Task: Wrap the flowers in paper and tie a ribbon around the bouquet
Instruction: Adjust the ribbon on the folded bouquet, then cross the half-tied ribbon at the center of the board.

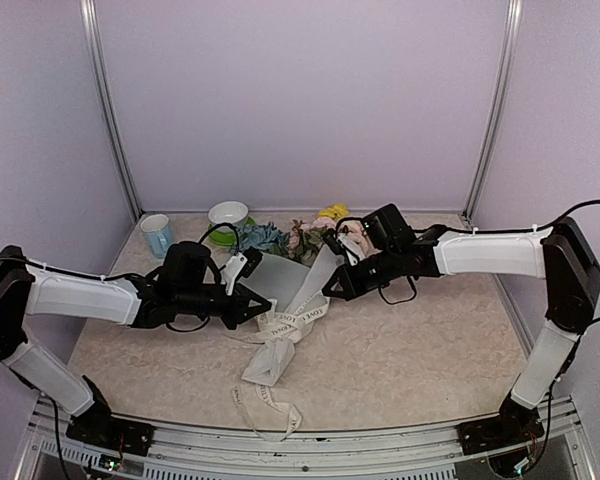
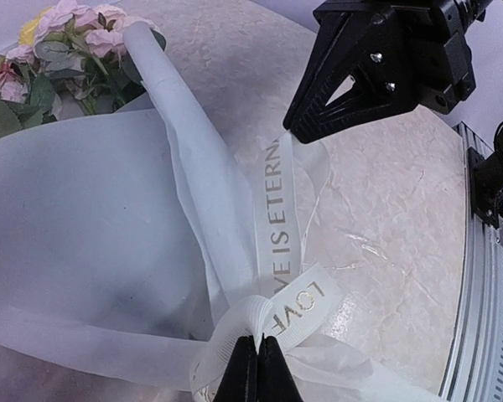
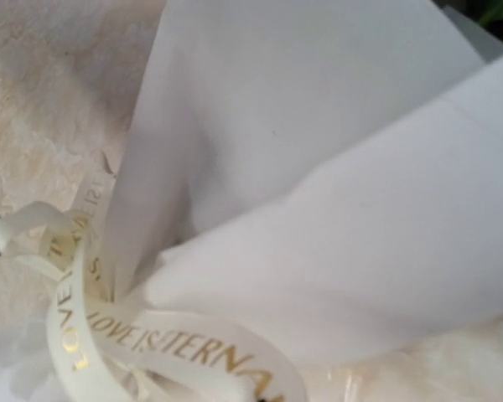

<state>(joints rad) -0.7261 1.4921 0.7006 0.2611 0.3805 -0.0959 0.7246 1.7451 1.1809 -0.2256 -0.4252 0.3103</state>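
Note:
The bouquet lies on the table with its flowers [image 1: 302, 236] [image 2: 74, 38] at the far end. Its white paper [image 1: 278, 274] [image 2: 84, 209] [image 3: 335, 193] narrows to a cone toward the near side. The cream ribbon [image 1: 292, 320] [image 2: 285, 209] [image 3: 180, 353], printed "LOVE IS ETERNAL", wraps the narrow neck, and a tail trails to the front edge. My left gripper [image 1: 268, 306] [image 2: 258, 339] is shut on a ribbon loop at the neck. My right gripper [image 1: 328, 291] [image 2: 289, 134] is shut on the ribbon's other length, a little above the table and held slack.
A blue cup [image 1: 157, 235] and a white bowl [image 1: 227, 213] stand at the back left, with a green item [image 1: 244, 231] beside the flowers. A metal rail [image 1: 310, 440] [image 2: 486, 276] runs along the table's near edge.

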